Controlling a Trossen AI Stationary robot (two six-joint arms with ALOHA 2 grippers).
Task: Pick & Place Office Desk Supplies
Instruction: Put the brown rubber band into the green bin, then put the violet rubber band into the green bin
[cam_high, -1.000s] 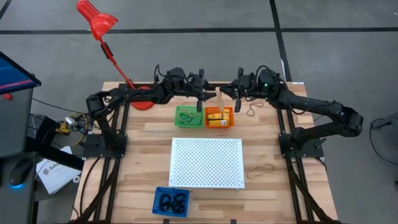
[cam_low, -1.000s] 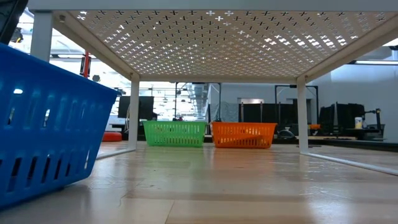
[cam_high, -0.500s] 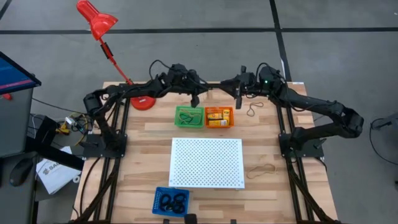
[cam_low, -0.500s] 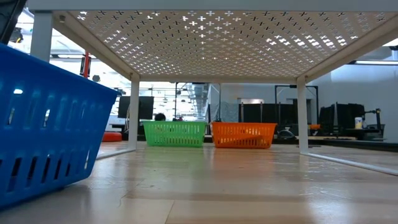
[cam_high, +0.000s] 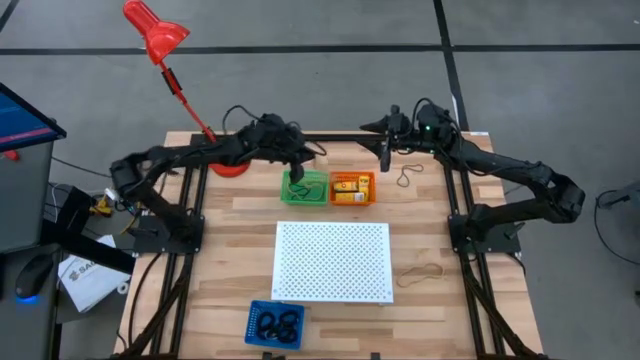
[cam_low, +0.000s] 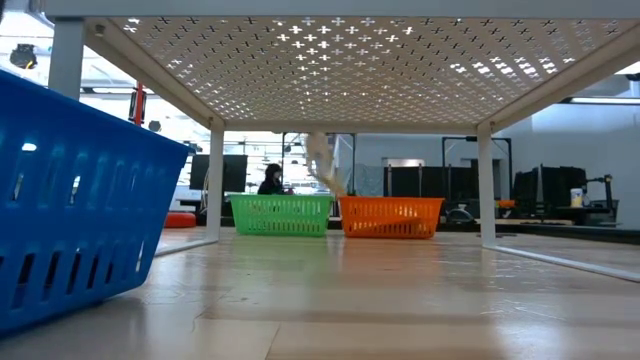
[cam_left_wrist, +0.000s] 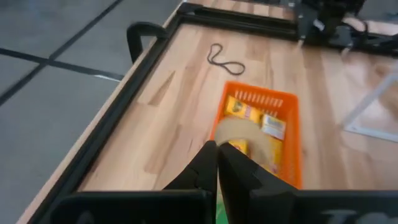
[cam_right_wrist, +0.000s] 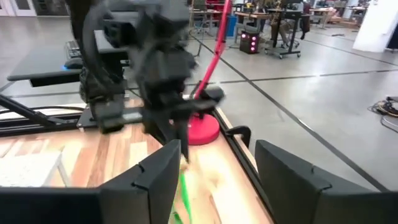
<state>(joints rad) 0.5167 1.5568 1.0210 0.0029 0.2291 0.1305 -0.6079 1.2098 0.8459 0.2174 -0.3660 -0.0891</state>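
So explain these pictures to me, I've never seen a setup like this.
Two dark robot arms work at a wooden table. One picture looks straight down, one looks level across the tabletop, and two come from cameras on the arms' wrists. On the table stand a white perforated board, a green basket, an orange basket holding yellow-orange blocks, a blue basket holding black rings, a red lamp and a loose rubber band. The left gripper is shut, apparently on a tan rubber band, above the green basket. The right gripper is open and empty.
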